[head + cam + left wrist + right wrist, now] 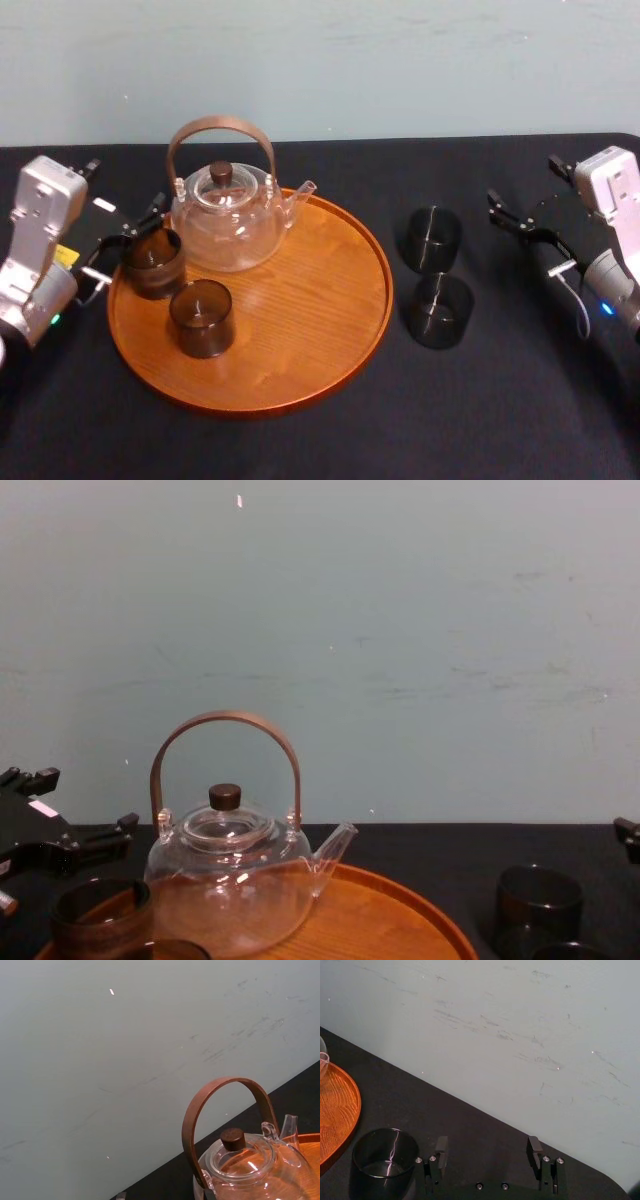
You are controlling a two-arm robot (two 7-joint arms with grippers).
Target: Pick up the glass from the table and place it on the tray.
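The round wooden tray lies on the black table and carries a glass teapot and two dark glasses. One of these glasses stands at the tray's left rim, the other glass in front of it. My left gripper is open at that left rim, its fingers spread beside and a little above the rim glass. Two more glasses stand on the cloth right of the tray. My right gripper is open and holds nothing, off to the right of the far glass.
A pale wall rises just behind the table's back edge. The teapot's tall brown handle arches over the tray's back left. Bare cloth spreads in front of the tray and between the two table glasses and my right arm.
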